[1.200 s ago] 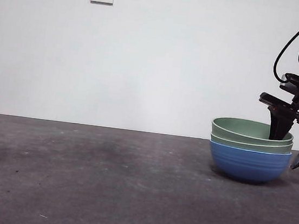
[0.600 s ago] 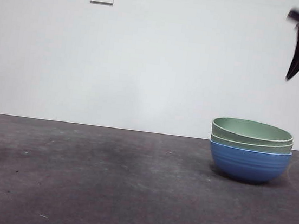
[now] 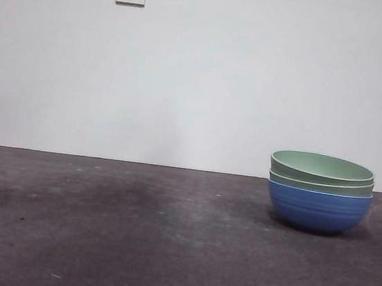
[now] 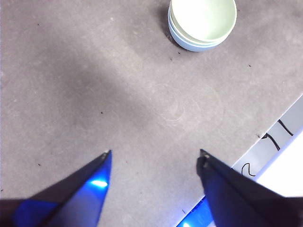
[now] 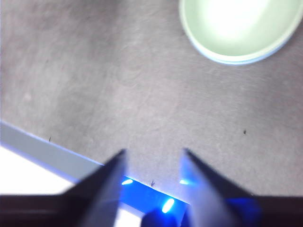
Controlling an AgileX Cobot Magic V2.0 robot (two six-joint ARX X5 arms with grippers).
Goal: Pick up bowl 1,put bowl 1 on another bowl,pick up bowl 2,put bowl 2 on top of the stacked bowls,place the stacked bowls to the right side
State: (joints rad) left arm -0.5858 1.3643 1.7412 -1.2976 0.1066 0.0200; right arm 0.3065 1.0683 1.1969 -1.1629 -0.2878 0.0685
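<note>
Right gripper (image 5: 154, 156): black jaws apart, empty, high above dark grey table (image 3: 131, 233), clear of bowls. Left gripper (image 4: 154, 156): jaws wide apart, empty, well away from bowls. Stack of three round ribbed bowls (image 3: 319, 192): two pale green nested in blue bowl (image 3: 317, 209), standing near table's right edge, upright. Task looks finished. Risk: top green bowl sits slightly tilted; any bump from gripper coming down again could shift nest or slide stack toward edge.

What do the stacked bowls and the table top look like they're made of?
The round ribbed blue bowl and the two pale green bowls nested in it look like matte moulded plastic or a similar composite: even colour, thin rims, no glossy glare. The dark grey table looks like a rough, scuffed mat or coating.
</note>
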